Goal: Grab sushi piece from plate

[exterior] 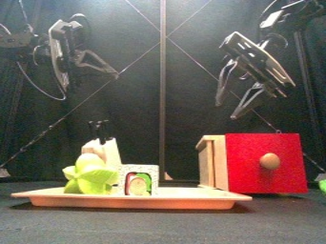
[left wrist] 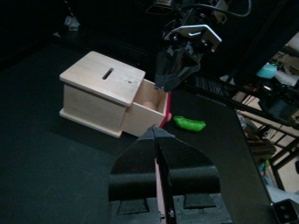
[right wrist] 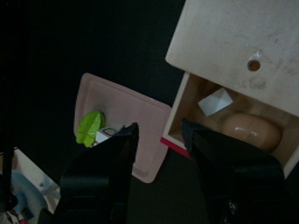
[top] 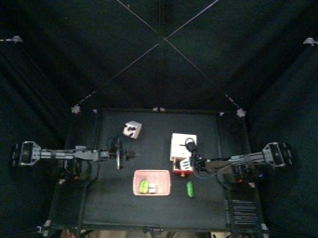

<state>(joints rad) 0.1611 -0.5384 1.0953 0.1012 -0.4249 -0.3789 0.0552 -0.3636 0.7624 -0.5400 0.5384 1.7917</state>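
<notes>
From high above, the pink plate [top: 152,183] lies at the front middle of the surface [top: 112,200], the white sushi piece [top: 147,184] inside its rim. The right hand [top: 199,165] hangs just right of the plate, over a wooden box with a red drawer [top: 184,160]; to do this step well it likely needs to slide over the plate and come straight down on the sushi piece.

At surface level, the sushi piece [exterior: 87,175] sits near the plate's [exterior: 192,199] middle beside a green star fruit; the right hand [exterior: 251,69], fingers spread wide, hovers well above the box behind the plate.

From the left wrist, the left hand [left wrist: 162,162] shows its fingers pressed together, empty (it idles left of the plate).

From the right wrist, the spread right hand [right wrist: 156,144] frames the plate's [right wrist: 146,122] edge; the open drawer [right wrist: 239,118] beside the plate crowds the approach.
</notes>
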